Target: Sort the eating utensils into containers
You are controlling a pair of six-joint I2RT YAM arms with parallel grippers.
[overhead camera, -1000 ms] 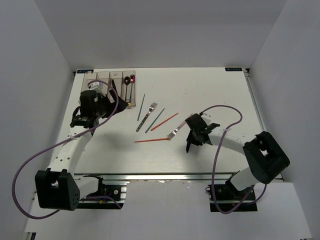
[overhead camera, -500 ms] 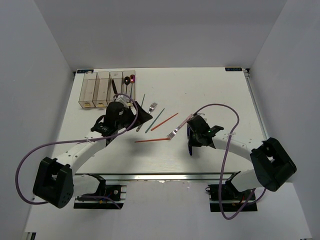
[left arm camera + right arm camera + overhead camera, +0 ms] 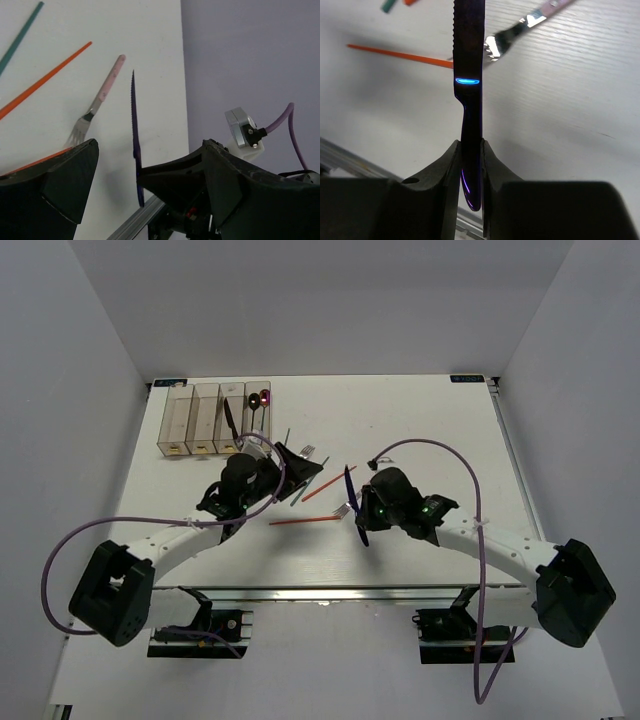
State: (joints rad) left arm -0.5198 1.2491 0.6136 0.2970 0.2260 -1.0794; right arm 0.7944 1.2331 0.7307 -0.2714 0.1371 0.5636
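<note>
Mid-counter, a little toward the near edge: the right gripper (image 3: 470, 148) is clamped on the handle end of a dark blue knife (image 3: 468, 45). The blade is lifted off the surface and points toward the far edge, serrated side to the left in the wrist view. Its long axis runs roughly near-to-far, slightly tilted.

The containers (image 3: 178, 422) stand at the far-left corner, well apart from the knife, away to its far left. The left gripper (image 3: 150, 145) sits between the knife and that corner, fingers spread wide with nothing held. In its own view the raised blade shows in the gap.

Judgement: the left arm is nearer the bins. The right arm must carry the knife leftward past it, or hand it over.

A fork (image 3: 520, 22) and an orange chopstick (image 3: 395, 52) lie loose just beyond the blade.
</note>
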